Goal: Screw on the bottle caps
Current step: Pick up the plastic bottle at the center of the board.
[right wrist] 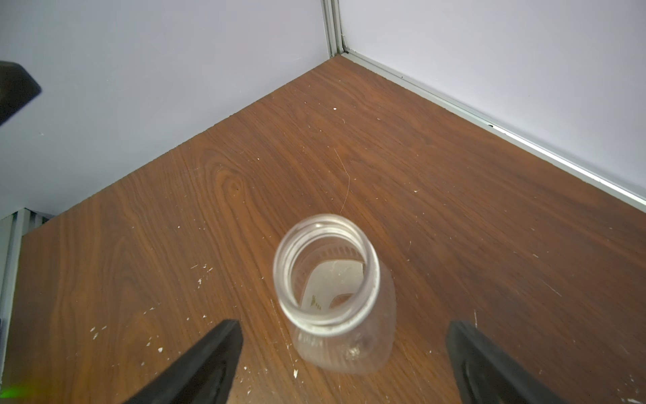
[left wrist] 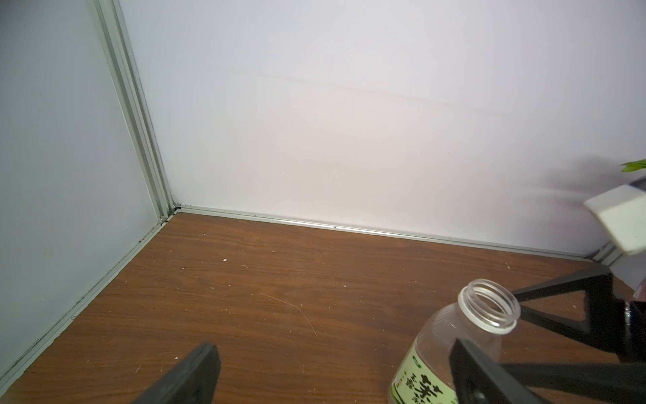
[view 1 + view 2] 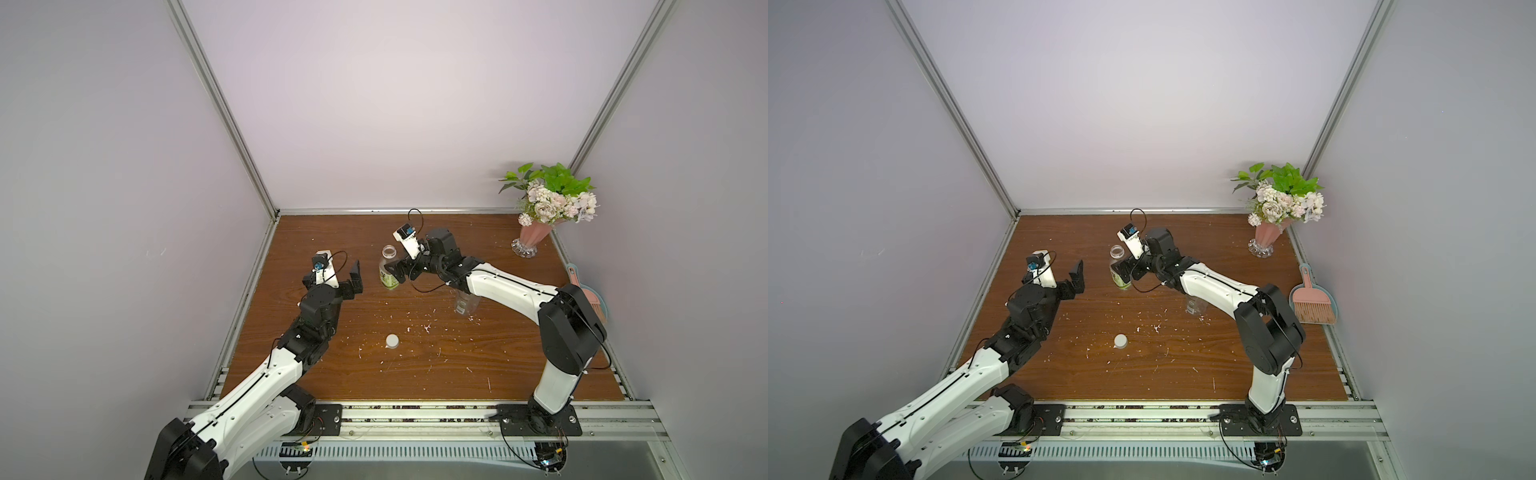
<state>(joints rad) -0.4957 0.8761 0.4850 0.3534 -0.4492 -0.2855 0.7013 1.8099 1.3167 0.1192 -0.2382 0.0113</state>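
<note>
Flower vase (image 3: 1266, 237) and dustpan (image 3: 1304, 269) with brush (image 3: 1310, 305) sit on wooden table (image 3: 1204, 257).

Left end effector (image 2: 332, 344), right end effector (image 1: 345, 326): jaws spread wide.

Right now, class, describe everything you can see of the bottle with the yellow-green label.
The bottle is clear plastic and looks empty, with a wide, threaded, uncapped neck. A yellow-green label with dark characters wraps its lower body. It stands upright on the wooden table, between the open jaws of the right pincer, which do not appear to touch it.
</note>
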